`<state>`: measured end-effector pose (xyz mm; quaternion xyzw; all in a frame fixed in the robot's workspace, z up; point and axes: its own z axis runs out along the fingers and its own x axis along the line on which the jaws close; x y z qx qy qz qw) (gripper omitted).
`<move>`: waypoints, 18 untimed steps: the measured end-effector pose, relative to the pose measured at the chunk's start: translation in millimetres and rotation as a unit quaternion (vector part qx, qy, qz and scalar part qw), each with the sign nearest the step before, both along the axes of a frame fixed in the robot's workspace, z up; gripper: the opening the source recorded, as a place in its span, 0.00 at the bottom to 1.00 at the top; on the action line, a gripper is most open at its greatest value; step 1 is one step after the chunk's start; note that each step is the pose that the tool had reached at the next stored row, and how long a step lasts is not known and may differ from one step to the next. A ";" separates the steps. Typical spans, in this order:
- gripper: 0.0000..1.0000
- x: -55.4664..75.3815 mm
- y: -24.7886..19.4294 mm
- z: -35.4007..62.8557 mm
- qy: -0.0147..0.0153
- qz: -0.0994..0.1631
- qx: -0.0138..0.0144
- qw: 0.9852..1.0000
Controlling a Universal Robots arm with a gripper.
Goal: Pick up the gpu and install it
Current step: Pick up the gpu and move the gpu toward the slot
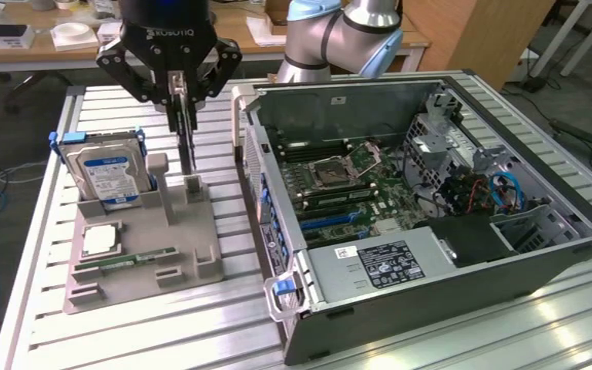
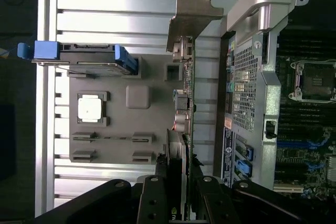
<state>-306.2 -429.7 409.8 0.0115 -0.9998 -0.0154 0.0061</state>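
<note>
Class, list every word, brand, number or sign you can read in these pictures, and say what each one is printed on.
"ROBOTIQ": on the black body of the hand.
Blue-and-white label on the hard drive: too small to read.
Label on the power supply box inside the case: too small to read.
The gpu gripped in the hand: a green-and-white NVIDIA logo, partly in view.

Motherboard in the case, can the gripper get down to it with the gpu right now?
Probably yes: the case lies open on top, the motherboard is uncovered, and the gripper grips the gpu above the grey holder beside it.
</note>
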 end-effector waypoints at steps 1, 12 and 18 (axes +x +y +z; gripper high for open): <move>0.27 0.0 0.0 1.2 0.000 0.000 0.000 1.000; 0.27 0.0 0.0 14.3 0.000 0.000 0.000 1.000; 0.27 0.0 0.0 14.3 0.000 0.000 0.000 1.000</move>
